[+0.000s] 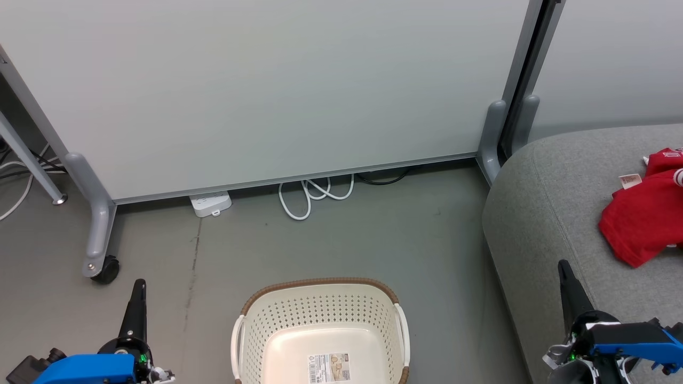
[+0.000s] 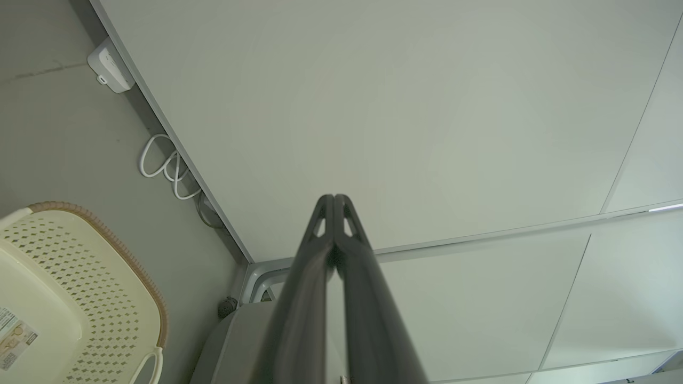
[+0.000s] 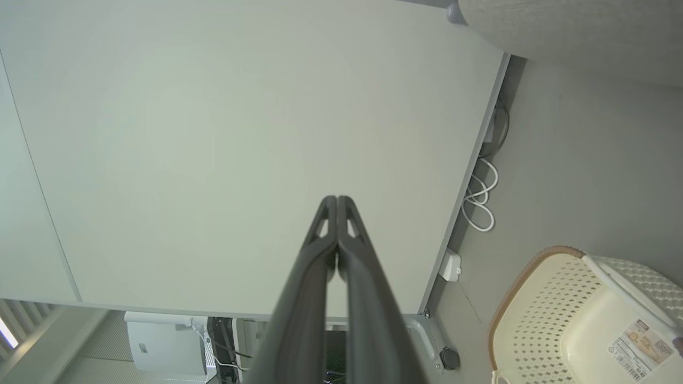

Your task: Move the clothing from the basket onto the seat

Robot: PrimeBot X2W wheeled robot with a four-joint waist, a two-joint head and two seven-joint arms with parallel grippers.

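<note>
Red clothing with a small white tag lies bunched on the light grey seat at the right edge of the head view. The cream basket with its brown rim stands on the floor at bottom centre, holding nothing but its printed label; it is also in the left wrist view and the right wrist view. My left gripper is shut at the lower left, left of the basket. My right gripper is shut over the seat's front edge. Both wrist views show fingertips pressed together.
A pale wheeled partition panel stands behind the basket, its castor at the left. A white power strip and looped white cable lie at its foot. Bare grey floor lies between basket and seat.
</note>
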